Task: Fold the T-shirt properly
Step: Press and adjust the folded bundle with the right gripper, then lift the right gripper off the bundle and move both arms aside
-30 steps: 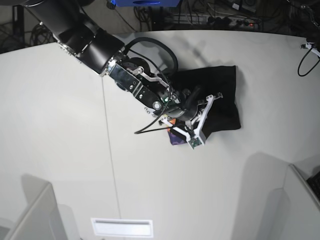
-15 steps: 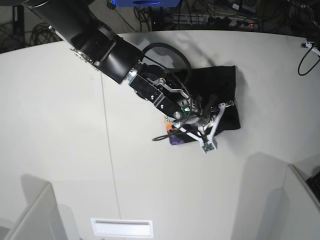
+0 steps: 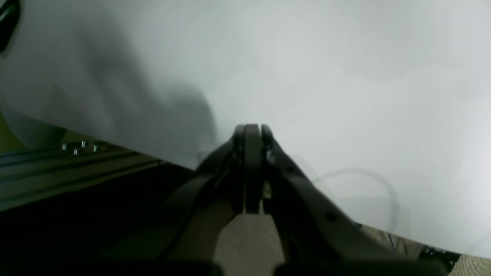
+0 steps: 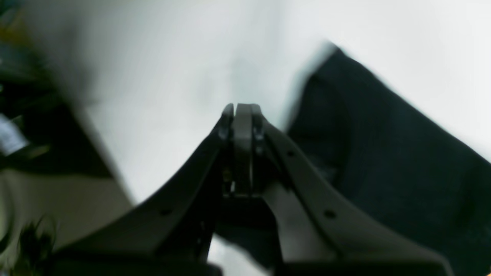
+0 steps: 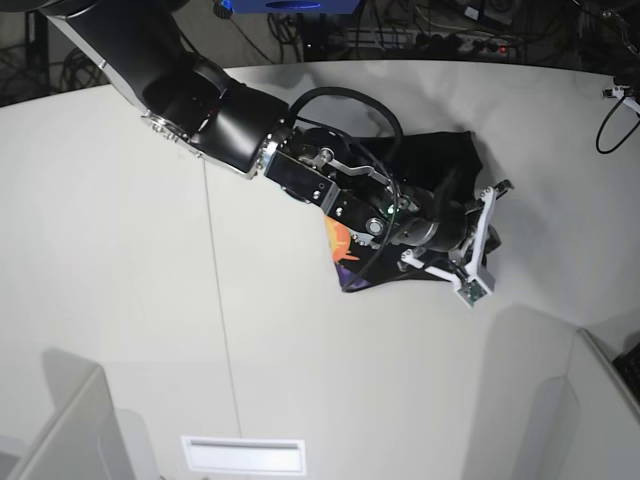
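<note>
- Right arm [image 5: 230, 125] stretches high across the table [image 5: 120, 260], right gripper [image 4: 242, 109] closed over the black T-shirt [image 5: 425, 160] (print showing at its edge)
- Left gripper [image 3: 251, 130] closed, empty, over bare table

The right arm [image 5: 230, 120] hides much of the T-shirt [image 5: 450, 160] in the base view; the right wrist view shows the T-shirt motion-blurred, cut off rightward.

free: table [image 5: 120, 250] left | blocked: right arm [image 5: 230, 125] over T-shirt [image 5: 440, 160], seemingly
</note>
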Robot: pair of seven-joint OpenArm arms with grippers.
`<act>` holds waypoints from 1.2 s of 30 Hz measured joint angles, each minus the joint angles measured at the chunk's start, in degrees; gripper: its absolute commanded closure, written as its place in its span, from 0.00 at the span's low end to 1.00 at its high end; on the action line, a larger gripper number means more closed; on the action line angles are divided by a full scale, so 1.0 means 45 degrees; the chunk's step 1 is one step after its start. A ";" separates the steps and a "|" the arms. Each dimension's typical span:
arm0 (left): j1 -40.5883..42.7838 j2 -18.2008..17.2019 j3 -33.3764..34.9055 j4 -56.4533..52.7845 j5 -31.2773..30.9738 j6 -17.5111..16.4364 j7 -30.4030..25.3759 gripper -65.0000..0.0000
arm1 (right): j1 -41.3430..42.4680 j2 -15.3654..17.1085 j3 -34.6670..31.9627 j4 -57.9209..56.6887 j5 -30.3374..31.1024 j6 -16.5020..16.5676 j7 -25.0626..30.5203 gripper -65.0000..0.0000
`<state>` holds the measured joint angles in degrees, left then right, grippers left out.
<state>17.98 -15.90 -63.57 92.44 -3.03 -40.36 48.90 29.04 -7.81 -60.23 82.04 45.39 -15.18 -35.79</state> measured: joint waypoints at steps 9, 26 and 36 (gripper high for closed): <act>-0.0010 0.0015 0.0058 0.0010 -0.0049 0.0000 -0.0005 1.00 | -0.1069 0.0398 0.0029 0.0029 -0.1569 -0.1010 -0.1729 1.00; -0.0005 0.0053 0.0058 0.0015 -0.0005 0.0000 0.0000 1.00 | -0.1554 0.0151 -0.3847 -0.1326 -0.2302 -0.0971 -0.0743 1.00; 0.0097 0.0078 0.0092 0.0024 -0.2021 0.0000 0.0058 1.00 | -0.1511 0.0083 -0.3837 -0.0612 -0.2341 -0.0962 0.0675 1.00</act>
<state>18.41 -15.55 -63.16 92.55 -12.12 -40.36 49.17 22.24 -7.44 -77.49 79.29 34.85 -19.51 -32.75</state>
